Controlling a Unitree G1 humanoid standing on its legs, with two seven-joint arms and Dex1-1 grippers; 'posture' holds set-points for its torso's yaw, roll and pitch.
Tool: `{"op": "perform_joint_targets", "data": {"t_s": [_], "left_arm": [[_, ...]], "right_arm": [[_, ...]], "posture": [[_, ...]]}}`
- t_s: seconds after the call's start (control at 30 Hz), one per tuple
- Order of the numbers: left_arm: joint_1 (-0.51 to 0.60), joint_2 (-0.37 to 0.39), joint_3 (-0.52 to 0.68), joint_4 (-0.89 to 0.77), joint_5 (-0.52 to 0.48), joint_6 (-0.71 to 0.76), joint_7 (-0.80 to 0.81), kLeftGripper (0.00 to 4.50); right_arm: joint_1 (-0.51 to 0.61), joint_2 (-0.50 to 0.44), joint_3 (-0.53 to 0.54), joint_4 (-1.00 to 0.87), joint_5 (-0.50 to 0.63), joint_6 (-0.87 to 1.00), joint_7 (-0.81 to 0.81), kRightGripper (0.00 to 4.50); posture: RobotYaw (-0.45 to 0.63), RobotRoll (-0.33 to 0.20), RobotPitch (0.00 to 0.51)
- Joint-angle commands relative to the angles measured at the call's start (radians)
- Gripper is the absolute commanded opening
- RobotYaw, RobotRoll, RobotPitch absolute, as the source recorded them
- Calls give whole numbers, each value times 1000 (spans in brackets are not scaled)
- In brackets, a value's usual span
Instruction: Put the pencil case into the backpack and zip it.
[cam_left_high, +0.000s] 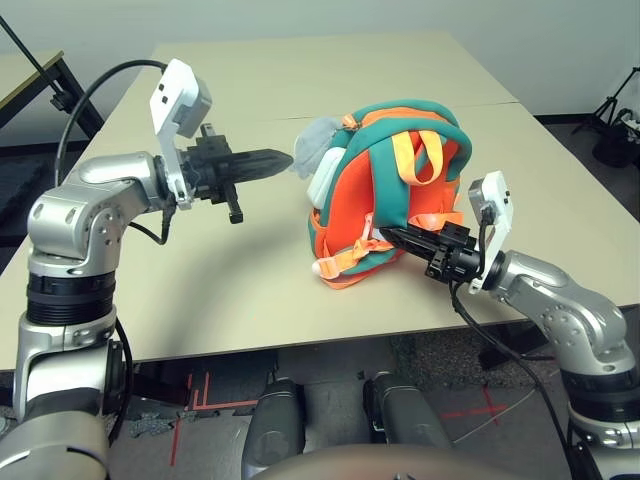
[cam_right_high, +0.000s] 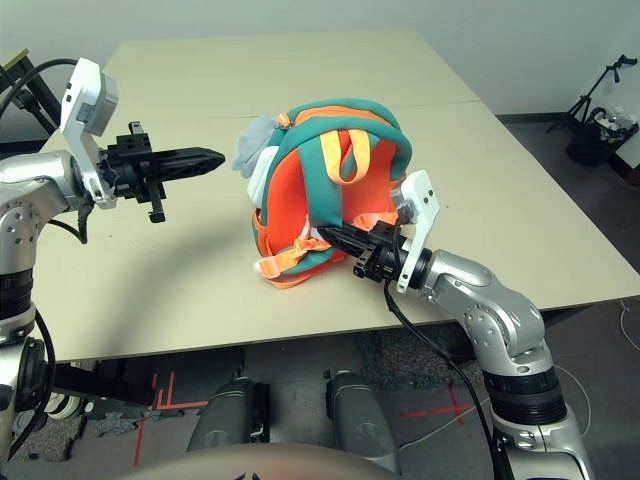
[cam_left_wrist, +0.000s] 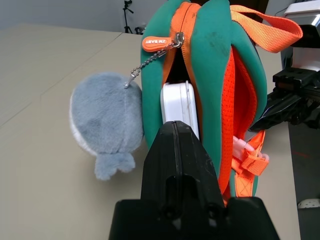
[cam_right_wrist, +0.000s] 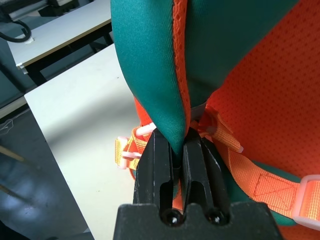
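While the backpack (cam_left_high: 390, 190) stands at table (cam_left_high: 200, 290) centre, pencil case (cam_left_wrist: 177, 105) pokes from its unzipped side, right gripper (cam_left_high: 392, 236) at 5 o'clock pinches its teal edge, left gripper (cam_left_high: 270, 160) at 9 o'clock pressed together, empty.

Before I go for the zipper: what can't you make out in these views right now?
- Pencil case: one white end shows in the backpack opening; its depth is hidden by the teal wall and left gripper, shut and empty.
- Zipper pull: too small in the head views.
- Right gripper: pinches backpack fabric; edge or strap unclear.
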Motion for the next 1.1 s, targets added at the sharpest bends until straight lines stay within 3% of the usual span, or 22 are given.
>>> {"op": "perform_joint_targets", "data": {"t_s": [0.03,0.73,1.1], "left_arm": [[4,-11,-16,20,-3,-14,2,21],[27,-81,-111,60,28,-55,7,21],[-53,-160,-196,240,156,-224,5,21]], "right_arm": [[5,-16,9,10,-17,7,9,0],[9,-38,-11,-4,-8,1,3,0],[22,-33,-13,-20,0,1,-10,0]], "posture": [[-133,0,55],[-164,0,64],[-181,0,62]]}}
